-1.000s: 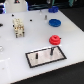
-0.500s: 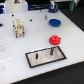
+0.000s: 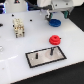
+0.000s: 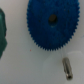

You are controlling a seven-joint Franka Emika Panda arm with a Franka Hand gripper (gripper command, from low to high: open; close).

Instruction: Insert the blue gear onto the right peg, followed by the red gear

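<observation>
Flat blue toothed plastic gear (image 3: pixel 54 22) sits near the white counter's (image 3: pixel 15 55) far edge, right under the gripper (image 3: pixel 51 14); can't tell how its jaws stand. Small red hubbed gear (image 3: pixel 54 39) lies just beside the black-bordered white plate (image 3: pixel 46 56) and its thin dark taller peg (image 3: pixel 50 51). A cream blocky fixture (image 3: pixel 19 27) stands well apart.

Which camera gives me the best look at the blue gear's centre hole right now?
The wrist view: the blue gear fills it, teeth and hole clear. In the exterior view the blue gear is a small blurred disc, partly hidden under the arm.
</observation>
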